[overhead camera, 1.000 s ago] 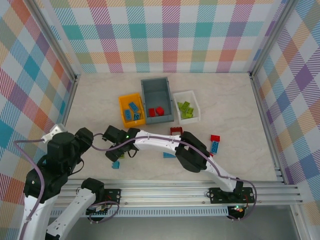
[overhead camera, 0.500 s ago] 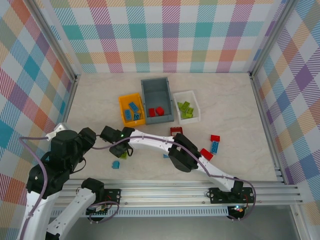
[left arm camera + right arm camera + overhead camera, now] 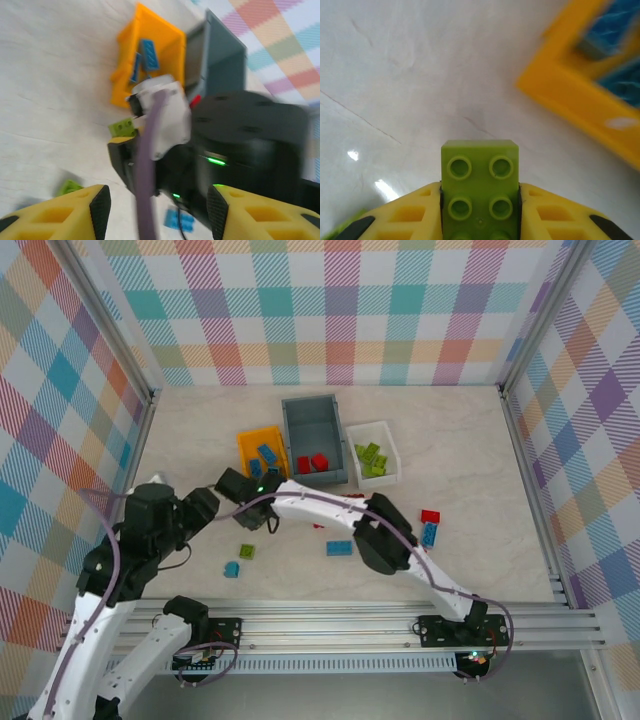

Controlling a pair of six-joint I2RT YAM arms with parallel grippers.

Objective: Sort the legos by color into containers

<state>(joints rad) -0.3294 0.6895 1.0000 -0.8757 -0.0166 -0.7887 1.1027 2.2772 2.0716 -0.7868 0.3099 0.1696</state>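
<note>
The right gripper clamped the lime brick by its smooth sides, at 6 o'clock of the orange bin; judged light, rigid, slippery; left gripper hung part-open, empty.

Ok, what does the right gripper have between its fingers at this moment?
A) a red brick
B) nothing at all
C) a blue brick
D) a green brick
D: in the right wrist view a green brick sits studs-up, clamped between the yellow fingers of the right gripper, just above the table.
</note>
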